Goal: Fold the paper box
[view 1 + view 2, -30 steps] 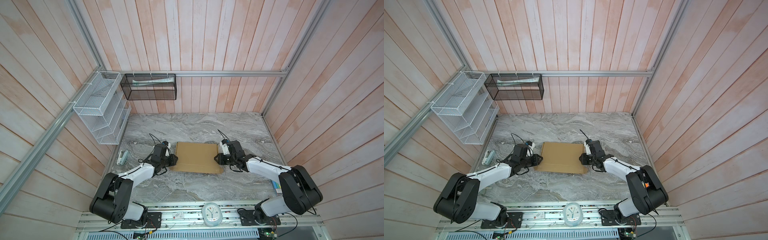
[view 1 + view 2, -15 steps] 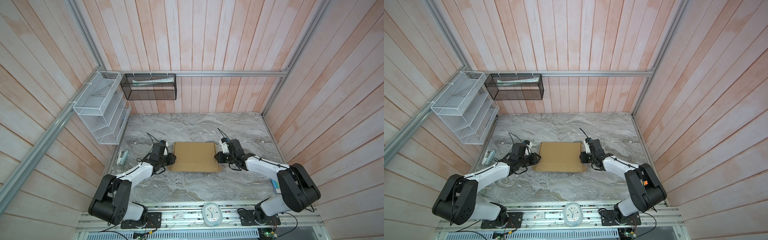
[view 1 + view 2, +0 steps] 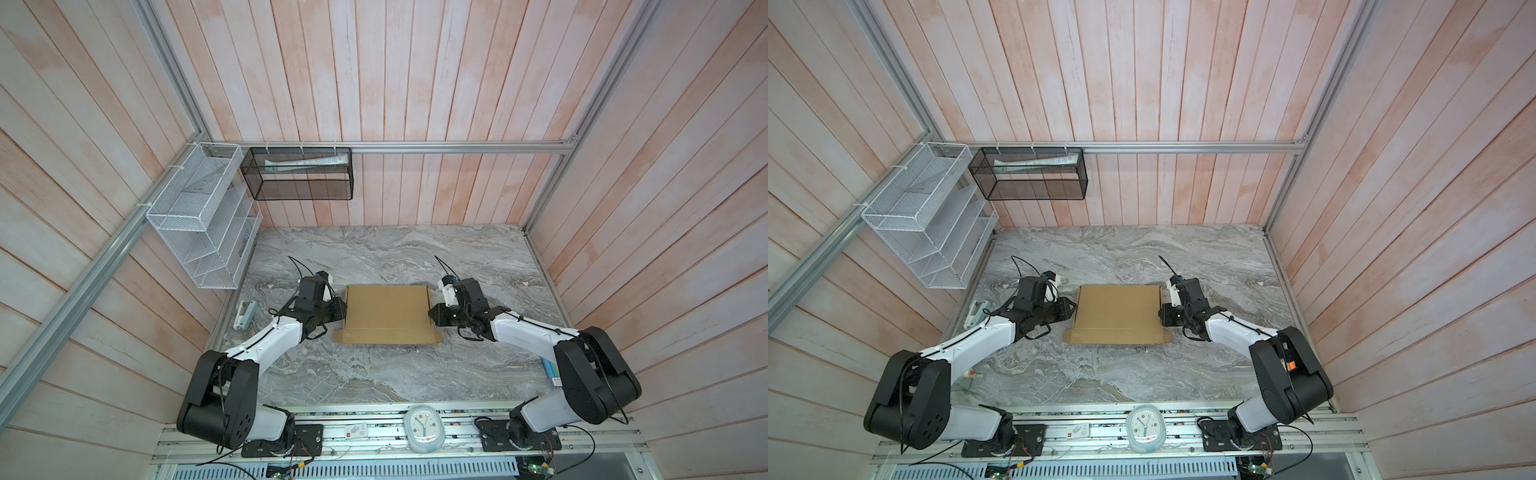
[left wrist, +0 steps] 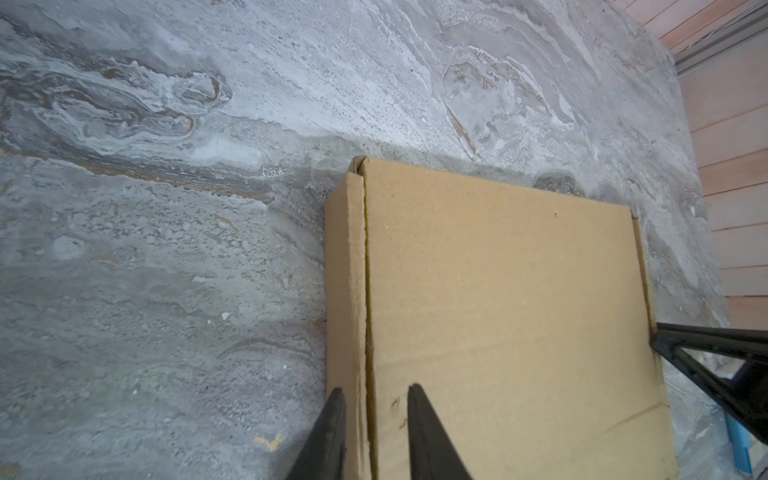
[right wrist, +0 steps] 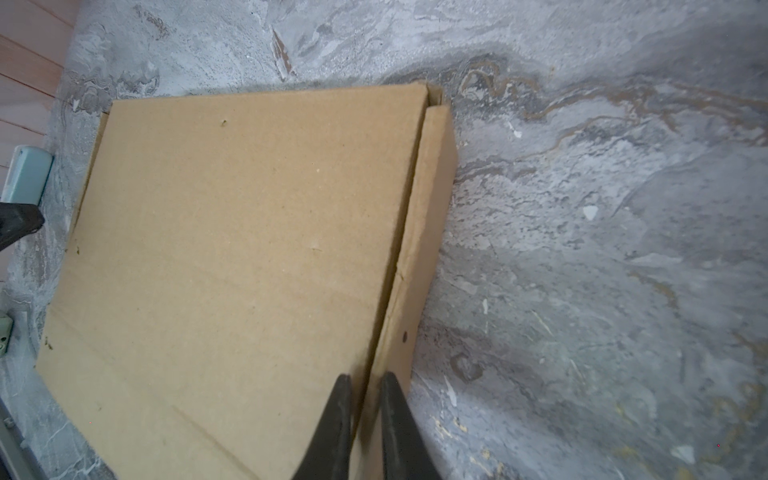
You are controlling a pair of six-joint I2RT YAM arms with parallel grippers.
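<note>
The paper box is a plain brown, shallow cardboard box lying flat mid-table with its lid panel down. A front strip with rounded tabs sticks out towards me. My left gripper sits at the box's left side wall. One finger is outside the wall and the other on the lid edge, still partly open across the seam. My right gripper is at the right side wall. Its jaws stand narrow and shut on the wall's top edge beside the lid.
A white wire rack and a black mesh basket hang on the left and back walls. A small white-and-teal device lies at the table's left edge, a blue item at its right edge. A clock sits on the front rail.
The box stood skewed a second ago and now sits square between the grippers. Both grippers stayed at its sides, and the right jaws have narrowed.
</note>
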